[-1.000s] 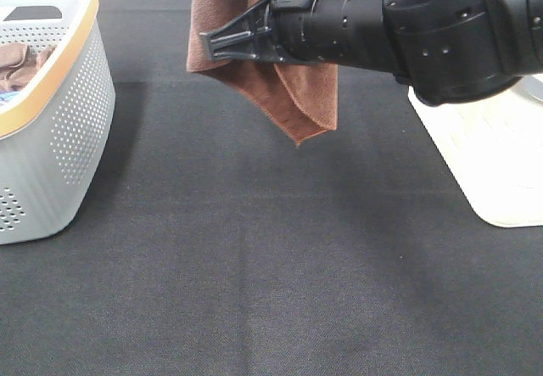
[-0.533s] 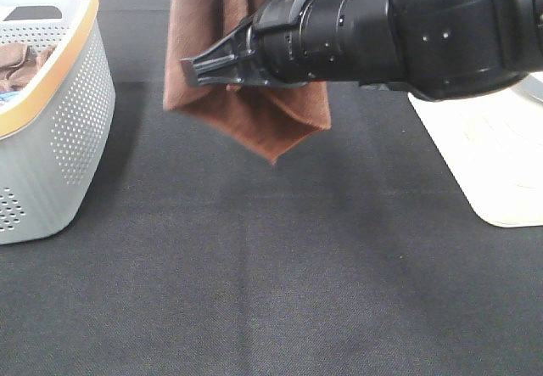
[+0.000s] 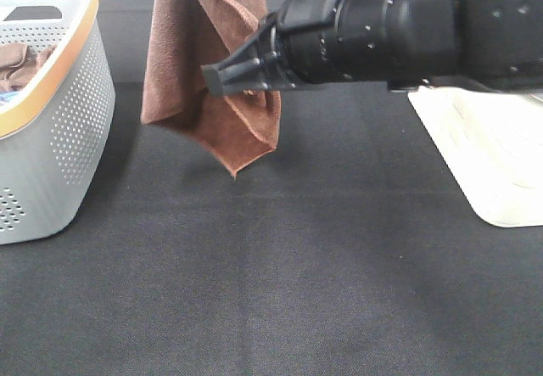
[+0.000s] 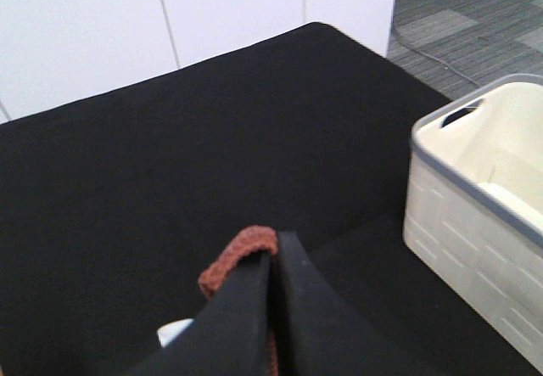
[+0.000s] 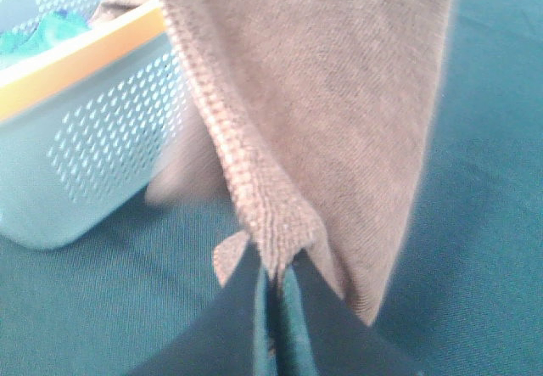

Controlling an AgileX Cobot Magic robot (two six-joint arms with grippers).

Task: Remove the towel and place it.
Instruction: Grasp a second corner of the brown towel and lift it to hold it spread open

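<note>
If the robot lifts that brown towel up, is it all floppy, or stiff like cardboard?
Probably floppy: the towel hangs in soft folds down to a drooping corner. It is likely light, since thin jaws pinching just its edge hold it up. Its fuzzy weave looks grippy rather than slippery.

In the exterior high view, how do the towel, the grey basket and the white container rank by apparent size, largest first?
1. grey basket
2. towel, though it hangs lifted, likely nearer the camera, so this is unsure
3. white container
The frame edge cuts both basket and container.
</note>
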